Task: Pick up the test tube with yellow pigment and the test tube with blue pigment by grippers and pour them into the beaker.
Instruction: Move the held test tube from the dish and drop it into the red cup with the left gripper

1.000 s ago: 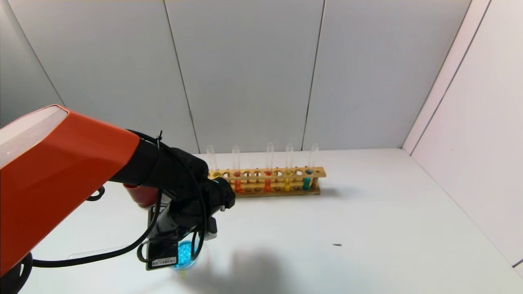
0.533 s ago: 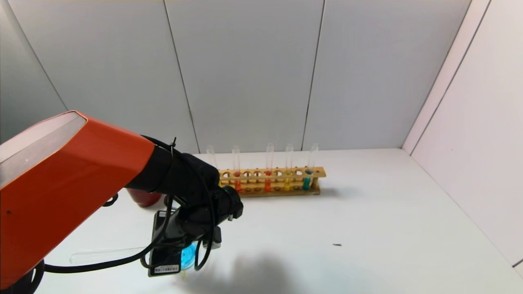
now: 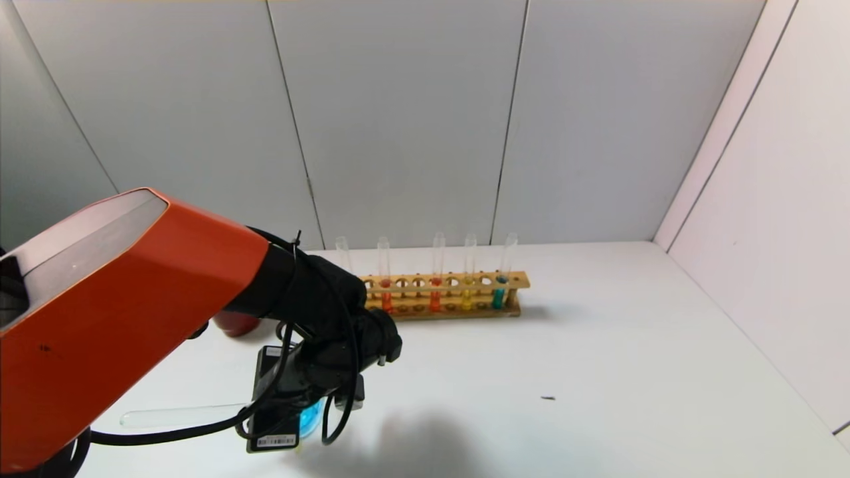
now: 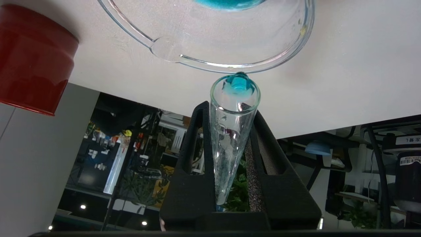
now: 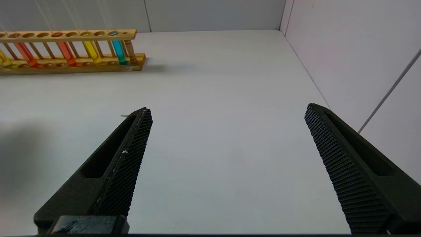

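Left wrist view: test tube with blue pigment (image 4: 234, 131) nearly drained, blue bead at mouth.

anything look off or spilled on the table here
The left gripper holds a nearly drained blue tube by the beaker rim. No spill shows.

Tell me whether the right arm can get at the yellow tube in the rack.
Probably yes: the right gripper is open and empty, with bare table between it and the test tube with yellow pigment, upright in the rack.
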Tool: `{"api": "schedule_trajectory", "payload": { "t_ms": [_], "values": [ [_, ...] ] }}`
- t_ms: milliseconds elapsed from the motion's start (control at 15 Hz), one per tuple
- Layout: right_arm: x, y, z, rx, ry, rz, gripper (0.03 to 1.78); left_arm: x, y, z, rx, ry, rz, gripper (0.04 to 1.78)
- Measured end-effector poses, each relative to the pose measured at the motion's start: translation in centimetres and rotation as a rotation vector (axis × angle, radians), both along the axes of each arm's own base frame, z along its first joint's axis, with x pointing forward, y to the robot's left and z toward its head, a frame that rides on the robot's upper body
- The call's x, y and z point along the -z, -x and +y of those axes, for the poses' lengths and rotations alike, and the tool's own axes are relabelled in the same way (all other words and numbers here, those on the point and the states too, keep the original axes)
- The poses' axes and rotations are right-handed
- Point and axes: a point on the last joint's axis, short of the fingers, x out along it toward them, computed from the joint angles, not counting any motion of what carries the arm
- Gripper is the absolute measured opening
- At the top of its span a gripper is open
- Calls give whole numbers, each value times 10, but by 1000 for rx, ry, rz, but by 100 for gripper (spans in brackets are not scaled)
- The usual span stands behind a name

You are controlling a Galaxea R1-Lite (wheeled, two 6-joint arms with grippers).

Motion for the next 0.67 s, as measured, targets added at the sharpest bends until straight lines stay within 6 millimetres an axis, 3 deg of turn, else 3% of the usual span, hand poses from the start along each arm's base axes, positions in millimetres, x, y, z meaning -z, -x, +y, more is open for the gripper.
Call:
{"api": "schedule_trajectory", "payload": {
  "t_ms": [667],
  "values": [
    [0,0,0,0,0,0,170,2,1,-2,10,-19,15,31]
  ]
}}
